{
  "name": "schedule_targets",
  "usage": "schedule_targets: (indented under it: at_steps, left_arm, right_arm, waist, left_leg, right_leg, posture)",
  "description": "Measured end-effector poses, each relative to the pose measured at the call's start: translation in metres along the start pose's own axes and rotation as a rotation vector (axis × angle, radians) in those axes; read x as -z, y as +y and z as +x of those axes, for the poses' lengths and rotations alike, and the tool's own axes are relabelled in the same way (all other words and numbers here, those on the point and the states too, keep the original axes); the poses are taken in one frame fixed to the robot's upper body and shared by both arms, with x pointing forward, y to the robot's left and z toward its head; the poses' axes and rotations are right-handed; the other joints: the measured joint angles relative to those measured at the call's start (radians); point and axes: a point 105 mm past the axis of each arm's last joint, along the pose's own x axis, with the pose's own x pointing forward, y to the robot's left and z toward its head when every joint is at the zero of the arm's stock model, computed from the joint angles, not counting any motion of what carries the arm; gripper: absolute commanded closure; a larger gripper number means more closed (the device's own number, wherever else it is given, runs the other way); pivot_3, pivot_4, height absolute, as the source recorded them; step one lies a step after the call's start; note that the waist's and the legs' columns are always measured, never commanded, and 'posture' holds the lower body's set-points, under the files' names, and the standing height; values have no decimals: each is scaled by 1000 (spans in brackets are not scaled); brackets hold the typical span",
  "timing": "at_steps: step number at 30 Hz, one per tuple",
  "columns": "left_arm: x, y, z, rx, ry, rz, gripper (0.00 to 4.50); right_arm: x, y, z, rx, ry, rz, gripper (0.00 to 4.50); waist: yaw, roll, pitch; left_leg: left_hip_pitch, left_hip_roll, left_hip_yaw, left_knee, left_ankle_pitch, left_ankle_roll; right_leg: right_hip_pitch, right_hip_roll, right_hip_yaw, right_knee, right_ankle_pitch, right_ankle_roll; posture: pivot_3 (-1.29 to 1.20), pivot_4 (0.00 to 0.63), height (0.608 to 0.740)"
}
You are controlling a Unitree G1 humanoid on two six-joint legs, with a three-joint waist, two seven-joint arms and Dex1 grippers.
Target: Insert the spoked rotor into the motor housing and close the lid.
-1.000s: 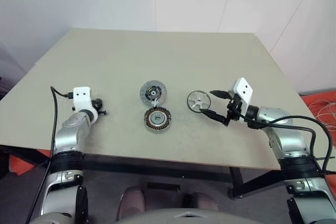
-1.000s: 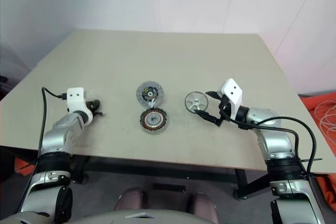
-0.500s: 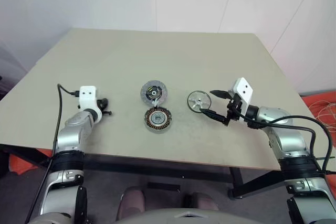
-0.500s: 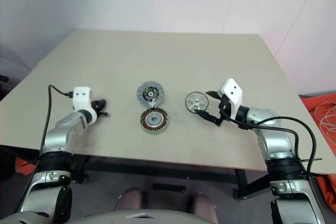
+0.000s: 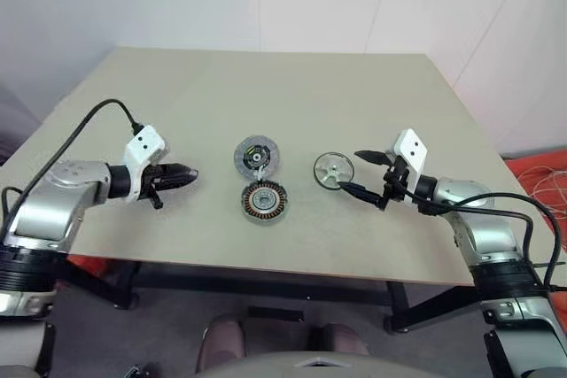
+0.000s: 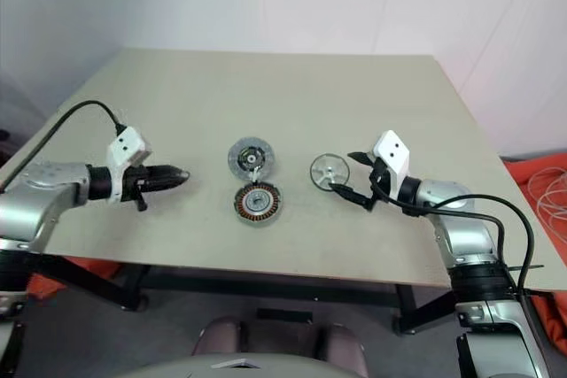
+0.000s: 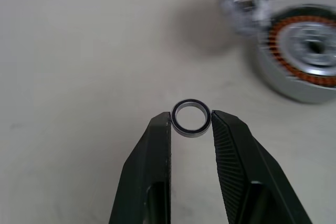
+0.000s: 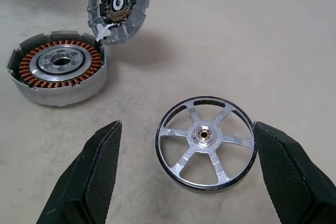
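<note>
On the worktop (image 5: 292,95) the three parts are laid close together near the middle, presumably so that each can be reached without a long stretch. The motor housing (image 5: 266,201) sits nearest the front edge with its copper windings and pale hub facing up, ready to receive a part from above. The lid (image 5: 258,155) lies just behind it and appears joined to it by a short white lead (seen best from the right wrist), which would explain why it is propped so near.

The spoked rotor (image 8: 206,141) lies flat to the right of the housing, well clear of it. The right hand (image 8: 189,174) is held low with its fingers (image 8: 97,174) spread wide on either side of the rotor, not touching it; the rotor looks lined up to be pinched across its rim.

The left hand (image 7: 191,129) is raised off the worktop to the left of the housing and is closed on a small metal ring (image 7: 191,118), gripped edge-on between the fingertips, probably so that it is kept out of the way or can be carried to the hub.
</note>
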Motion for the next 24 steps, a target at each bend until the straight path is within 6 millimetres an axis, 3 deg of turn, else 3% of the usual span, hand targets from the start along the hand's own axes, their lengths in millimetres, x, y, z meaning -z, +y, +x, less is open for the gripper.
schedule_targets:
  at_steps: [8, 12, 24]
  left_arm:
    - [-35, -48, 28, 384, -75, 166, 3716]
    - [-46, -49, 39, 454, -106, 217, 3716]
    - [-45, -45, 65, 529, -196, 353, 3716]
  right_arm:
    - [-1, -2, 0, -1, -3, -12, 0]
    - [0, -1, -1, -13, 4, -10, 0]
    - [1, 19, -5, -119, 43, 38, 0]
  waist:
    - [0, 0, 0]
    - [-2, 0, 0]
    - [7, 1, 0]
  left_leg:
    - [1, 0, 1, 0, 1, -1]
    - [1, 0, 1, 0, 1, -1]
    - [1, 0, 1, 0, 1, -1]
  right_leg:
    - [1, 0, 1, 1, 0, 0]
    - [0, 1, 1, 1, 0, 0]
    - [1, 0, 0, 1, 0, 0]
  posture:
    - [0, 0, 740]
    - [0, 0, 740]
    - [0, 0, 740]
